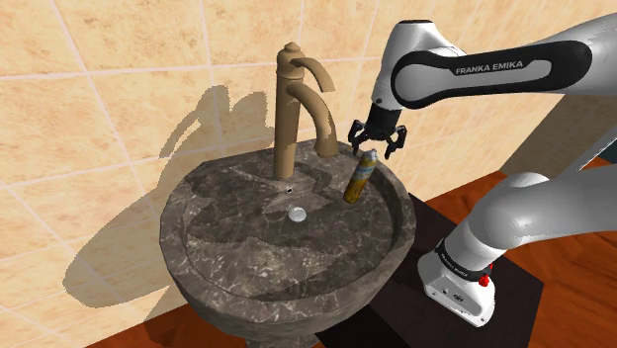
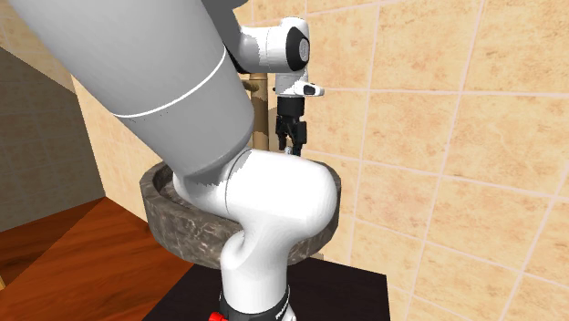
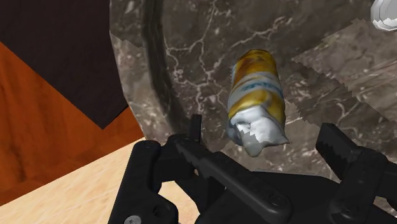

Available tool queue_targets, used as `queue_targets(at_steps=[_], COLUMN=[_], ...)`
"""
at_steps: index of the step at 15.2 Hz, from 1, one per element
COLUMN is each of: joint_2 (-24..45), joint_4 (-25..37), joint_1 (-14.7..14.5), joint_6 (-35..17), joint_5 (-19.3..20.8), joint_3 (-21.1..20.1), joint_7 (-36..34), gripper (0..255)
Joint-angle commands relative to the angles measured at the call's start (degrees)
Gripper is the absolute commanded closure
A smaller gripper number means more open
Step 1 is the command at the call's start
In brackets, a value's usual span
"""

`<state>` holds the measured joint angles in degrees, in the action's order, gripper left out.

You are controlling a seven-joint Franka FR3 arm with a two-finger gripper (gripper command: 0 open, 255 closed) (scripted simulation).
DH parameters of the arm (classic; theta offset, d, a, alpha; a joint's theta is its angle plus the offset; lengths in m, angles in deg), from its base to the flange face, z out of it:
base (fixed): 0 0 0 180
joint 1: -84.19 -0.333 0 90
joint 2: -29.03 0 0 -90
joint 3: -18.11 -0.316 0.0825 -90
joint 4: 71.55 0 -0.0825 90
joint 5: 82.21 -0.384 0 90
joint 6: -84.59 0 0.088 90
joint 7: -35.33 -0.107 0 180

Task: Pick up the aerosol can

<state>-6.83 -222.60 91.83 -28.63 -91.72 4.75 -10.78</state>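
The dark marbled sink (image 1: 213,247) stands against a tan tiled wall (image 1: 99,89). In its bowl lies the aerosol can (image 1: 360,176), yellow with a pale band and a white cap. It rests on the bowl's inner slope at the shoulder view's right, close under the rim, and leans with its cap end uppermost. A small silver drain plug (image 1: 297,213) sits at the bottom of the bowl, apart from the can and towards the shoulder view's left. A tan faucet (image 1: 297,99) rises from the far rim and its spout arches over the bowl, just left of the can.

The jaws hang right over the can's cap, spread wide. In the shoulder view they straddle the top of the can. In the wrist view the two black fingers (image 3: 196,127) stand well apart with the white cap of the can (image 3: 257,83) between them. Marble shows in the gap on either side, so neither finger touches it and nothing is held.

In the second exterior view the white arm (image 2: 274,210) bulks large in the foreground. Past it the jaws point straight down over the far side of the sink (image 2: 155,196), with the faucet's post (image 2: 262,109) beside them.

The black stand (image 1: 435,326) sits just right of the sink on a reddish wood floor (image 1: 583,297).
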Motion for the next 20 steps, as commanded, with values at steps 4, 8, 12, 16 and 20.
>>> queue_targets(at_steps=[4, 8, 12, 16, 20], joint_2=[1.0, 1.0, 1.0, 0.0, -0.9], joint_4=[-1.3, -1.3, -1.3, 0.3, 2.8], joint_1=[0.0, 0.0, 0.0, 0.0, 0.1], joint_6=[-2.3, -2.3, -2.3, 0.3, 3.7], joint_5=[-0.2, -0.2, -0.2, 0.0, 0.3], joint_3=[-0.3, -0.3, -0.3, 0.0, 0.4], joint_7=[0.0, 0.0, 0.0, -0.1, -0.2], gripper=[255, 255, 255, 255, 255])
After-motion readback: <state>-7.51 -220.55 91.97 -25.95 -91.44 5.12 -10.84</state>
